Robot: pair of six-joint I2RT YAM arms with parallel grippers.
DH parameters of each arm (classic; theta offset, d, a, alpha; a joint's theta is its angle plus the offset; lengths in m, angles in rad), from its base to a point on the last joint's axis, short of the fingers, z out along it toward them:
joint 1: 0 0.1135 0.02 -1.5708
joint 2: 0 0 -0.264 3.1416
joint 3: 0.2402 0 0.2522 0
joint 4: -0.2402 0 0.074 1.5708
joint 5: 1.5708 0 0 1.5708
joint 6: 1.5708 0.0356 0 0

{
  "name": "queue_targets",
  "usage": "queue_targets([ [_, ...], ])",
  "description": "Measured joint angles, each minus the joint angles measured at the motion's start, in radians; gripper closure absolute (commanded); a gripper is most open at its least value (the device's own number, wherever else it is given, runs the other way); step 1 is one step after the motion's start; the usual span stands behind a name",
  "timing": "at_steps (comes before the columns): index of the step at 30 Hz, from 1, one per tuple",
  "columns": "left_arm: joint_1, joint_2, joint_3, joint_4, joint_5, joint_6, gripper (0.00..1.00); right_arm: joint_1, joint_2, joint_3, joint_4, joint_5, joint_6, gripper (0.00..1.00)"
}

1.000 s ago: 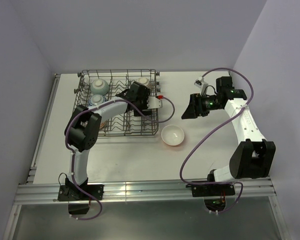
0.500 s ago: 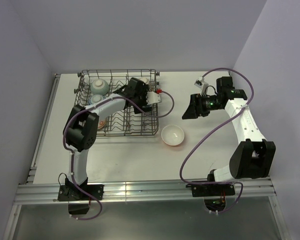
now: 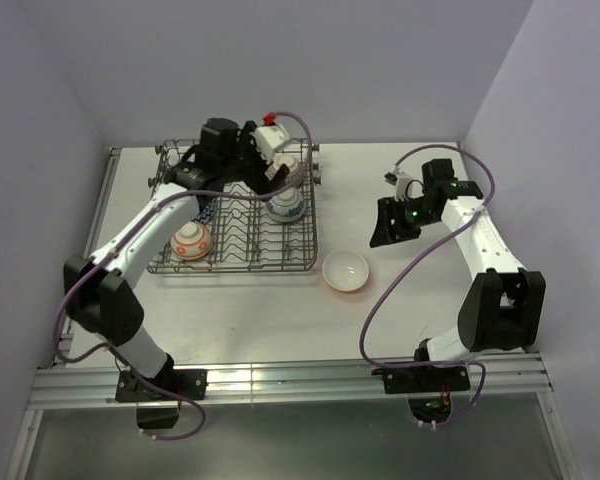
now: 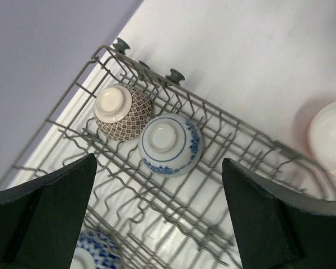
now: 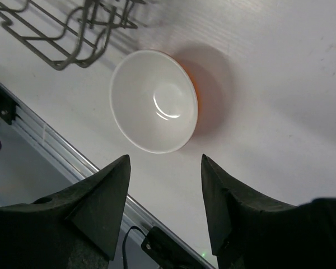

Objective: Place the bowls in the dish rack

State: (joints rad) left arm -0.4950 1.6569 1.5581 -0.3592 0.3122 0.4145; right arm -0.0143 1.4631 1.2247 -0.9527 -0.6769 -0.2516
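The left gripper [image 4: 158, 162] hangs wide open and empty over the dish rack [image 3: 235, 264]. In there, a blue-white bowl [image 4: 171, 143] sits upside down right beside a red-brown patterned bowl [image 4: 122, 111]. The right gripper [image 5: 165, 162], jaws apart, hovers above the white-and-orange bowl [image 5: 154, 101], which is upright on the table [image 3: 240, 310] near the rack's corner.

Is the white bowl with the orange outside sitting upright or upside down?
Upright. The bowl sits rim up on the table, outside the dish rack; the right wrist view looks straight into its glossy white inside.
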Motion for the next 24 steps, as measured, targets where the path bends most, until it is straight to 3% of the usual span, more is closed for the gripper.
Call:
queue_targets([
  [5,0.102,-0.163,-0.087,-0.010,0.089,-0.205,0.00,0.099,0.057,-0.059,0.029,0.090,0.034,0.45],
  [11,0.153,-0.343,-0.313,0.013,0.114,-0.363,0.01,0.171,0.118,-0.081,0.066,0.171,0.075,0.47],
  [18,0.195,-0.486,-0.425,0.041,0.157,-0.465,0.01,0.198,0.225,-0.081,0.102,0.221,0.092,0.51],
  [24,0.209,-0.516,-0.447,0.065,0.181,-0.496,0.04,0.207,0.267,-0.081,0.130,0.243,0.098,0.62],
])
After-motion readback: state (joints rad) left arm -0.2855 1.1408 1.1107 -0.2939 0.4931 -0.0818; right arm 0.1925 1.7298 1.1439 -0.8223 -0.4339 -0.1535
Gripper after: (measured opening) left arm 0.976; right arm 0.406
